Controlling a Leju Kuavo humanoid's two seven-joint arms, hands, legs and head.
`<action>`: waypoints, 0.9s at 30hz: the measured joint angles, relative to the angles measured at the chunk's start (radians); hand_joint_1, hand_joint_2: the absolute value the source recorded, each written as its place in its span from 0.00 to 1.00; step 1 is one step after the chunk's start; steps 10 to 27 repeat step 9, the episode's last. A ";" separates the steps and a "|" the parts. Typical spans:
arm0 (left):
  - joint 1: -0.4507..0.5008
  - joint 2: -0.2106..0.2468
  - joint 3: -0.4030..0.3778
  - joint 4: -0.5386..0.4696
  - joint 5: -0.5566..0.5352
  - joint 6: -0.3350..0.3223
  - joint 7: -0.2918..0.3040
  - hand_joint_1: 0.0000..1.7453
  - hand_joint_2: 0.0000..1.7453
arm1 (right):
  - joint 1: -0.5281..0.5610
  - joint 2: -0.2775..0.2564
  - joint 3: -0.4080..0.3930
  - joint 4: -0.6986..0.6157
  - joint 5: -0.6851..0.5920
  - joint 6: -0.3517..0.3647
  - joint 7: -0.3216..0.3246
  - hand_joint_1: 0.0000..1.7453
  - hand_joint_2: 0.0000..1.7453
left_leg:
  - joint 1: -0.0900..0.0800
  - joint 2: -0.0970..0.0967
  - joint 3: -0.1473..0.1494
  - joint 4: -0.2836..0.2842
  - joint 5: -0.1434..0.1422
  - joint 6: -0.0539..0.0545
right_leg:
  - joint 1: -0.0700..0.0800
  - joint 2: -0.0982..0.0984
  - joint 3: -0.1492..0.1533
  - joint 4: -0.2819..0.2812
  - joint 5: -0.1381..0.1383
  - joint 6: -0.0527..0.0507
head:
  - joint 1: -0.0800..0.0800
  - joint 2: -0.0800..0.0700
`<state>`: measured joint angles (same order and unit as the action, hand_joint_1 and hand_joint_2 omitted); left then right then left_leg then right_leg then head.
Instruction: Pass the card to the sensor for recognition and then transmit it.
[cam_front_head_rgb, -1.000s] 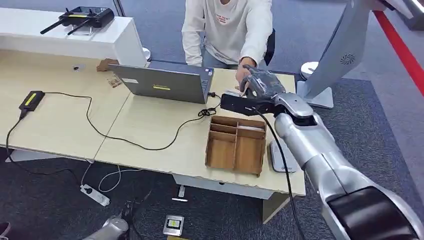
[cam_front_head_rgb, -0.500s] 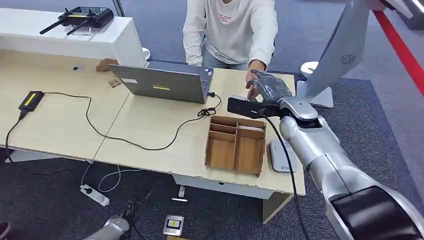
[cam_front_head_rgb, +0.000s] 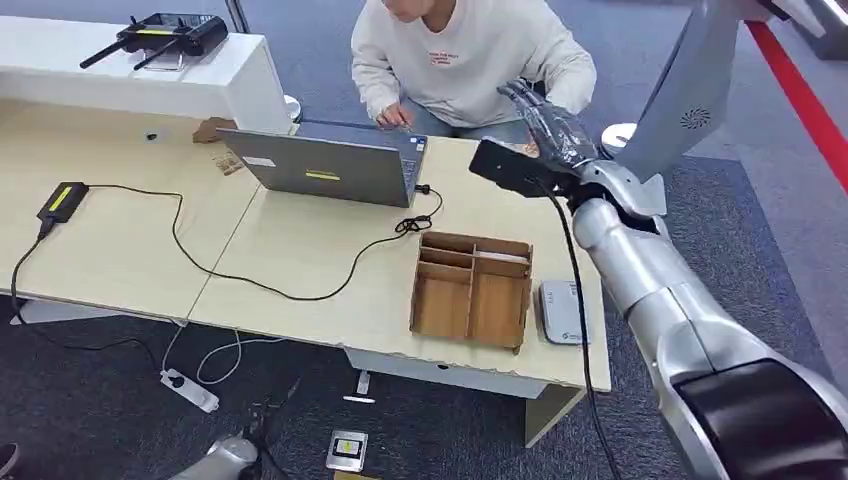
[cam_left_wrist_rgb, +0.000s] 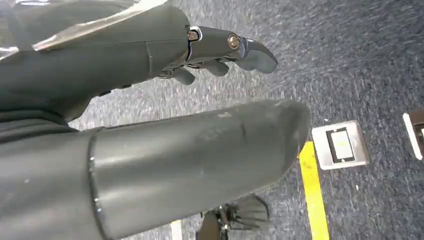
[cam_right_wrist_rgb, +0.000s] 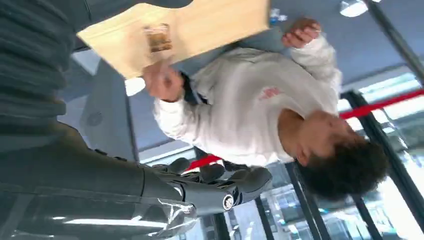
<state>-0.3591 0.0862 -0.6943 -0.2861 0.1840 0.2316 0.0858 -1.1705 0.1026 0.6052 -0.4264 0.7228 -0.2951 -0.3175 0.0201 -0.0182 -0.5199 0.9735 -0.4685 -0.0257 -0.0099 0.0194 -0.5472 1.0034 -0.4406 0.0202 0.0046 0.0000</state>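
- Right hand (cam_front_head_rgb: 545, 125): raised above the desk's far right corner, fingers (cam_right_wrist_rgb: 220, 187) extended and apart, nothing held.
- Card: possibly in the person's hand (cam_right_wrist_rgb: 162, 82) just beyond the fingertips; the right wrist view is too blurred to confirm.
- Person in white sweatshirt (cam_front_head_rgb: 470, 55): seated past the fingertips, behind the laptop (cam_front_head_rgb: 325, 165).
- Card reader (cam_front_head_rgb: 563, 312): on the desk (cam_front_head_rgb: 300, 260), back toward the wrist side, just right of the wooden organizer tray (cam_front_head_rgb: 472, 290).
- Left hand (cam_left_wrist_rgb: 210, 50): hanging over grey carpet, fingers loosely extended, nothing held.

The right robot hand (cam_front_head_rgb: 545, 125) is raised, fingers extended and empty; the left robot hand (cam_left_wrist_rgb: 220, 47) hangs open.
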 joint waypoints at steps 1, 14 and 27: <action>0.001 0.000 0.000 0.000 0.009 0.000 0.000 0.00 0.00 | -0.007 0.000 -0.009 -0.004 -0.026 -0.007 -0.008 0.00 1.00 | 0.000 0.000 0.000 0.000 0.000 0.000 | 0.000 0.000 0.000 0.000 0.000 0.000 | 0.000 0.000; 0.008 0.000 0.000 0.000 0.024 0.001 0.000 0.00 0.00 | -0.032 0.000 -0.049 -0.021 -0.055 -0.019 -0.020 0.00 1.00 | 0.000 0.000 0.000 0.000 0.000 0.000 | 0.000 0.000 0.000 0.000 0.000 0.000 | 0.000 0.000; 0.008 0.000 0.000 0.000 0.024 0.001 0.000 0.00 0.00 | -0.032 0.000 -0.049 -0.021 -0.055 -0.019 -0.020 0.00 1.00 | 0.000 0.000 0.000 0.000 0.000 0.000 | 0.000 0.000 0.000 0.000 0.000 0.000 | 0.000 0.000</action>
